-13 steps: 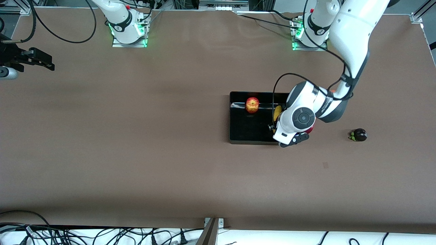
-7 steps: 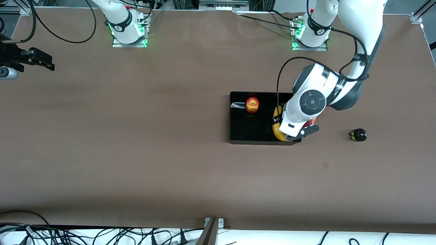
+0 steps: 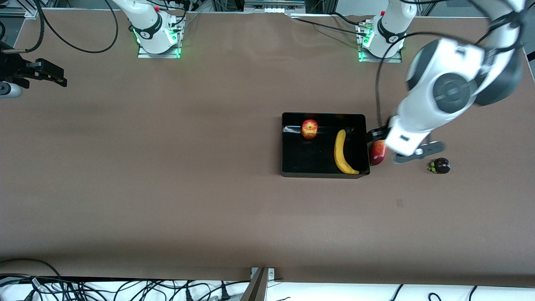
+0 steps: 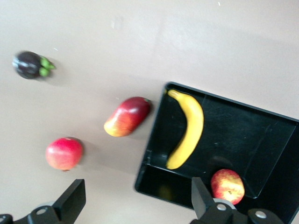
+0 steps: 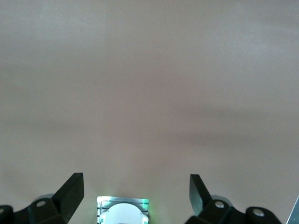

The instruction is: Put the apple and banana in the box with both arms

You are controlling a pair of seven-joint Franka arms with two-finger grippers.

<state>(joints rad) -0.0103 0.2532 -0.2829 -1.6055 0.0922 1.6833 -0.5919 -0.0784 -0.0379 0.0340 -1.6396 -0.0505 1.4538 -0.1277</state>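
Observation:
The black box (image 3: 310, 155) holds both fruits. The apple (image 3: 309, 128) rests against the box wall nearest the robots. The banana (image 3: 343, 152) lies along the wall toward the left arm's end. My left gripper (image 3: 400, 146) is open and empty, up in the air over the table just outside the box at that end. The left wrist view shows its open gripper (image 4: 135, 205), the banana (image 4: 188, 127), the apple (image 4: 227, 185) and the box (image 4: 245, 135). My right gripper (image 3: 56, 76) waits open at the right arm's end of the table, over bare table (image 5: 135, 191).
A red-yellow mango (image 3: 377, 152) lies against the box's outer wall toward the left arm's end, also in the left wrist view (image 4: 127, 115). A red pomegranate (image 4: 64, 153) lies near it, hidden under my left arm in the front view. A dark mangosteen (image 3: 441, 166) sits farther out.
My left gripper has let go of the banana, which now lies in the box. The left arm has risen and swung out of the box toward its own end of the table.

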